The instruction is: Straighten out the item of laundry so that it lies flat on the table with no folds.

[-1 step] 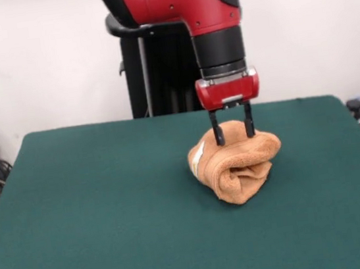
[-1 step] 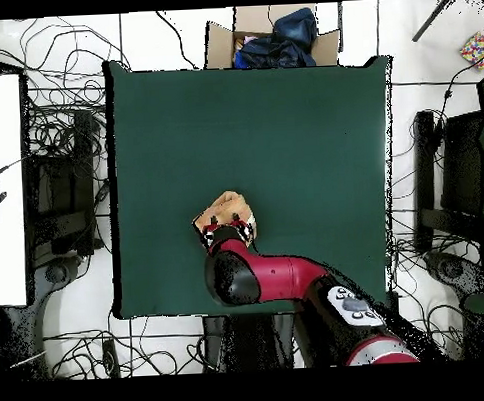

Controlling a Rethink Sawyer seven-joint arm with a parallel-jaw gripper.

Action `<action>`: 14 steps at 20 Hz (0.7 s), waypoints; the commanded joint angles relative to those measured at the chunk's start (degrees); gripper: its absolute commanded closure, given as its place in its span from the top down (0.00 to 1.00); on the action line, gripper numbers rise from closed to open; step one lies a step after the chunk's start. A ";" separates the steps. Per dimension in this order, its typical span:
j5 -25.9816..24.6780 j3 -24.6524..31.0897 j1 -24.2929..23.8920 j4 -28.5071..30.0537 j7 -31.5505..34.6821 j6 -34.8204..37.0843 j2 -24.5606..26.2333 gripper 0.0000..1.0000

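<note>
Towel (image 1: pixel 237 167) bunched on table (image 1: pixel 97 212). Gripper (image 1: pixel 234 134) fingers spread, straddling top fold, apparently not yet pinching. Grasp step; next, close and lift.

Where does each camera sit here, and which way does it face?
Front view: across the table, facing the pedestal; shows the red arm's wrist and gripper straddling the bunched towel.
Overhead view: above, looking straight down; arm enters from the bottom, gripper covering part of the towel.
Shared: towel, gripper, green table.
</note>
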 commanded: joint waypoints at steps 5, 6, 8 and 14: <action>0.34 -3.00 2.40 -6.34 5.52 6.87 4.39 1.00; 0.28 -3.02 2.37 -6.60 5.33 7.07 4.70 1.00; 0.37 -3.40 2.56 -7.10 5.09 7.57 5.47 1.00; -0.12 -4.23 2.98 -8.23 4.88 6.96 7.24 1.00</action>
